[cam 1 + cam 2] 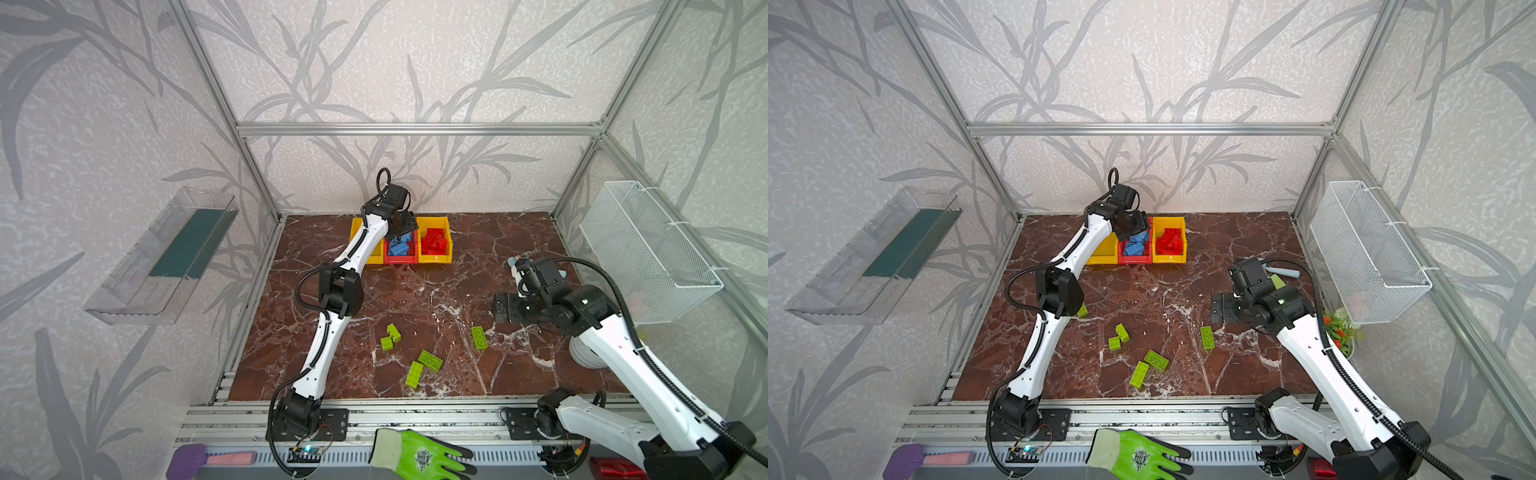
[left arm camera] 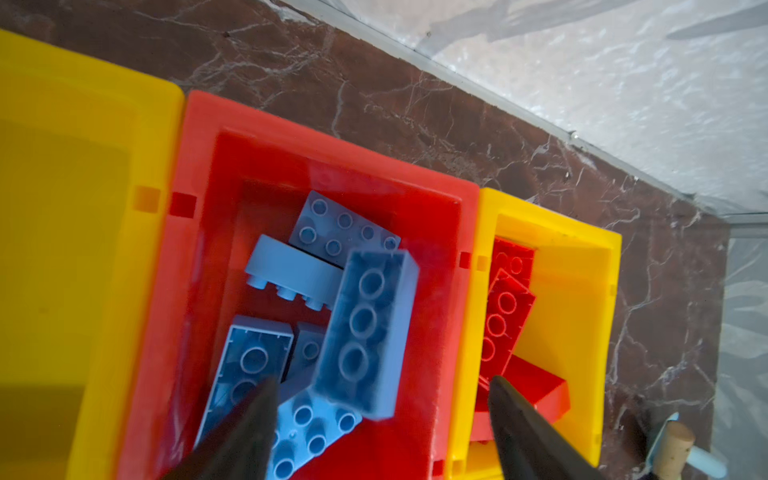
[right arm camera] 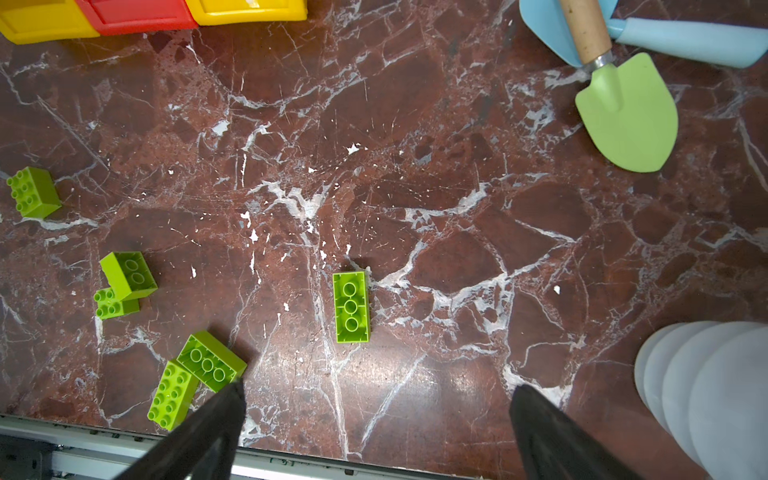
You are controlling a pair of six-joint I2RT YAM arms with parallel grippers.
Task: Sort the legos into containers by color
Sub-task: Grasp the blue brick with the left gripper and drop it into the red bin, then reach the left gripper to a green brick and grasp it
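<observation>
Legos lie in three places: blue ones [image 2: 345, 232] heaped in the red bin [image 2: 199, 174], red ones [image 2: 505, 316] in the yellow bin [image 2: 582, 291] joined to it, and green ones [image 3: 351, 306] scattered over the near half of the table [image 3: 415, 166]. The left fingers [image 2: 249, 424] hang spread apart over the red bin, a blurred blue brick [image 2: 365, 328] between them touching neither. The right fingers [image 3: 552, 432] stand wide apart above the table near the green bricks, holding nothing. Nearby lie a green trowel [image 3: 627, 112] and a pale blue scoop [image 3: 685, 39]. In both top views the left arm [image 1: 328, 340] covers most of the other yellow bin [image 1: 1102, 251], whose inside the left wrist view shows. One green brick [image 1: 1082, 310] peeks from behind that arm's elbow in a top view; the right wrist view shows it whole.
</observation>
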